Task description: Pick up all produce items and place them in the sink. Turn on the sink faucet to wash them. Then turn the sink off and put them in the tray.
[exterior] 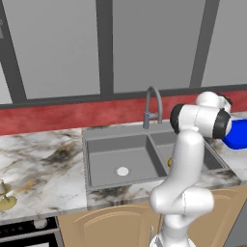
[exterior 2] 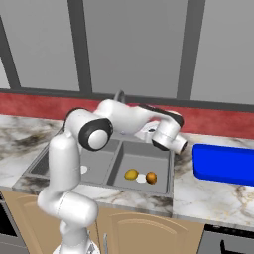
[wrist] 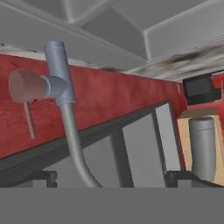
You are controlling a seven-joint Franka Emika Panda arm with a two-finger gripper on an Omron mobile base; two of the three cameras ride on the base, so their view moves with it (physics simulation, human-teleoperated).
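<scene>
white rounded arm [exterior 2: 64, 163] w/ black joint bands, glossy segmented links, dark wrist end.

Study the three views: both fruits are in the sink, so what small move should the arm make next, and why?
Probably ease the open gripper toward the faucet's side handle to turn the water on. The orange fruit and yellow fruit already lie in the right basin of the sink, and the hand view faces the faucet closely.
</scene>
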